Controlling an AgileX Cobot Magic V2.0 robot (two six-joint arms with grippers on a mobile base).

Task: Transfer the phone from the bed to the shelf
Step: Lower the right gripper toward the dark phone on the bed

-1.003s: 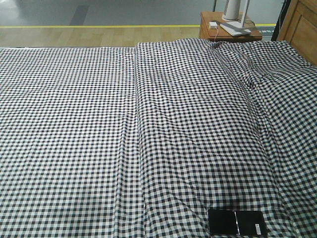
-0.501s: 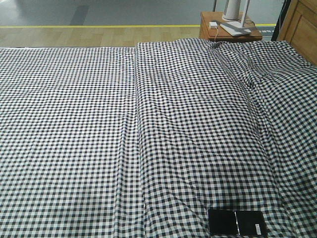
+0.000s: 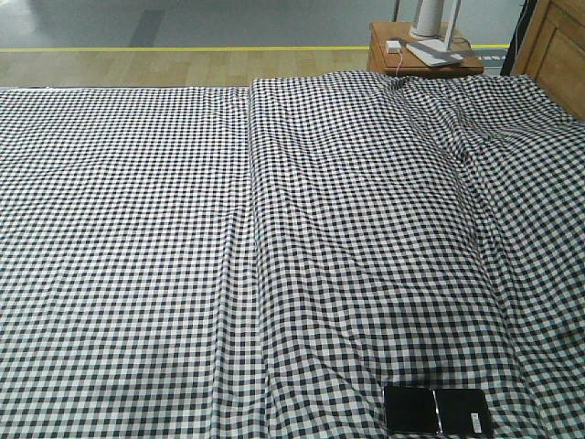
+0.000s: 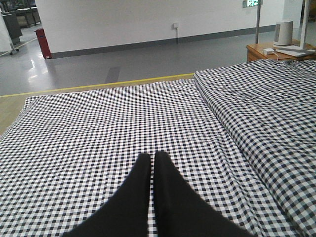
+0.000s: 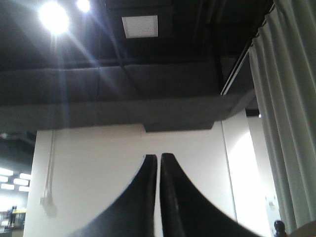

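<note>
The left pincer [image 4: 151, 157] hovers over the bed [image 4: 89, 128], tips together and empty. The right pincer [image 5: 158, 158], also together, points at the ceiling. In the front view, the phone [image 3: 437, 411] lies flat at the bed's near edge; it is likely light, stiff, slick and fragile, so grip across its long edges.

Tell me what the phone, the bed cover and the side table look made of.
Phone: glossy black face, likely glass or polished plastic; a pale glint runs along its crease. Bed: matte woven cloth, black-and-white check, with soft folds. Side table: seemingly reddish-brown wood, smooth finish; grain too distant to tell.
</note>
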